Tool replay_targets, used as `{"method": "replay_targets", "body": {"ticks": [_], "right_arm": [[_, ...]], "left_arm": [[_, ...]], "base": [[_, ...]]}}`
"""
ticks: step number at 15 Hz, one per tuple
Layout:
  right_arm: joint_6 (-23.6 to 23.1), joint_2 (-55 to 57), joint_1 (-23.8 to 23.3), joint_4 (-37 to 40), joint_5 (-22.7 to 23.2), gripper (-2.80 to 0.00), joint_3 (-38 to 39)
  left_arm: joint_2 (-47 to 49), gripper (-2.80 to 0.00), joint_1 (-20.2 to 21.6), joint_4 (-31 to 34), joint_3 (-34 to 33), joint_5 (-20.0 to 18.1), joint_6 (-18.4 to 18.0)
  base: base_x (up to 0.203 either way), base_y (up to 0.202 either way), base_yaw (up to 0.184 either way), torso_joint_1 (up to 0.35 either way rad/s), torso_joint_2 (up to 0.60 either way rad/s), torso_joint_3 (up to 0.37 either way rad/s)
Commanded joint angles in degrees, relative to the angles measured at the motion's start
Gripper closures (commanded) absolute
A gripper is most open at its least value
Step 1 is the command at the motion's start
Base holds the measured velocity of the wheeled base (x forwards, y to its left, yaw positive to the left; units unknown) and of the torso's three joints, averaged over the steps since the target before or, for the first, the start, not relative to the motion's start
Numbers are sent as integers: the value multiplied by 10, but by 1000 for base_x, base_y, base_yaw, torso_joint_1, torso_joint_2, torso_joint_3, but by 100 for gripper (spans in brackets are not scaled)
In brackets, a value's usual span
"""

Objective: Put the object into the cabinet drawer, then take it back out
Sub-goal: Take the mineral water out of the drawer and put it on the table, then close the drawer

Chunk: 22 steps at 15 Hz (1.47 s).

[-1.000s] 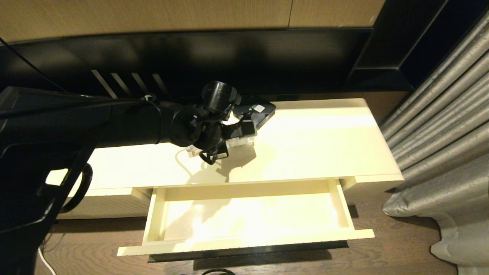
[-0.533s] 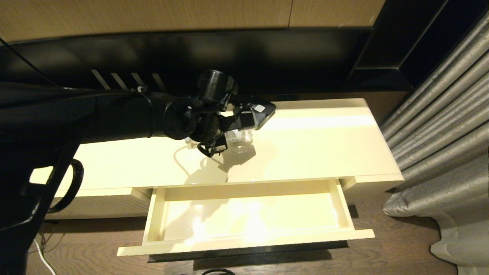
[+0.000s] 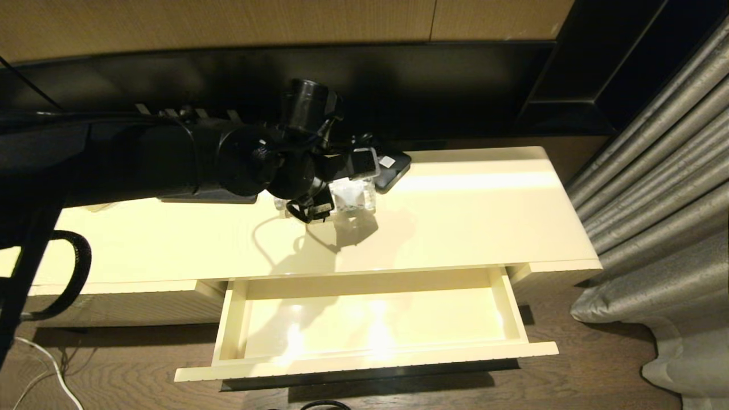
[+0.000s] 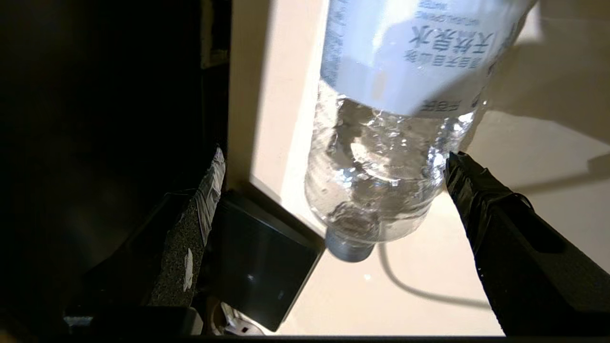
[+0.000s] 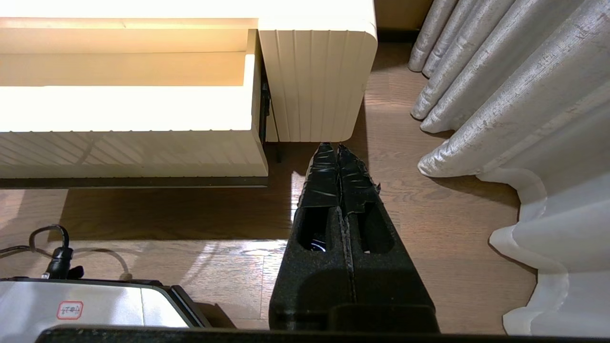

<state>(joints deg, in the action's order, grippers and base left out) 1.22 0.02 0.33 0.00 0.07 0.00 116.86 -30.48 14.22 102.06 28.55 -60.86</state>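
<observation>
Left tool (image 3: 342,191) straddles bottle (image 3: 353,199) (fingers spread).

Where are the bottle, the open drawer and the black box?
bottle (image 4: 381,181): left wrist view, clear shoulder below the label.
drawer (image 3: 364,324): head view, bare interior floor.
black box (image 3: 396,165): head view, top face.

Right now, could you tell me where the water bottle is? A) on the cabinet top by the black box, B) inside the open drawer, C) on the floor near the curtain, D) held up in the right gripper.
A: the bottle lies on the cabinet top beside the black box, between the left gripper's spread fingers; the drawer holds nothing.
</observation>
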Motion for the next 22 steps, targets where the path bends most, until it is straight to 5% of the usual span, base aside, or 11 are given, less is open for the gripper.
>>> {"method": "replay_targets", "body": {"ticks": [1, 7, 8, 13, 16, 22], "right_arm": [[0, 1, 0, 0, 0, 0, 1], [0, 1, 0, 0, 0, 0, 0], [0, 1, 0, 0, 0, 0, 0], [0, 1, 0, 0, -1, 0, 0], [0, 1, 0, 0, 0, 0, 0], [0, 1, 0, 0, -1, 0, 0]], "left_arm": [[-26, -280, -3, 3, 3, 2, -5], [-95, -280, -21, 52, 7, -3, -6], [-118, 0, -26, 74, 0, -4, -4], [-197, 0, -44, 142, -59, -17, 13], [-261, 0, -52, 147, -175, -24, 27], [-356, 0, -56, 148, -381, -100, 123]], "base": [[0, 0, 0, 0, 0, 0], [0, 0, 0, 0, 0, 0], [0, 0, 0, 0, 0, 0], [0, 0, 0, 0, 0, 0], [0, 0, 0, 0, 0, 0], [0, 0, 0, 0, 0, 0]]}}
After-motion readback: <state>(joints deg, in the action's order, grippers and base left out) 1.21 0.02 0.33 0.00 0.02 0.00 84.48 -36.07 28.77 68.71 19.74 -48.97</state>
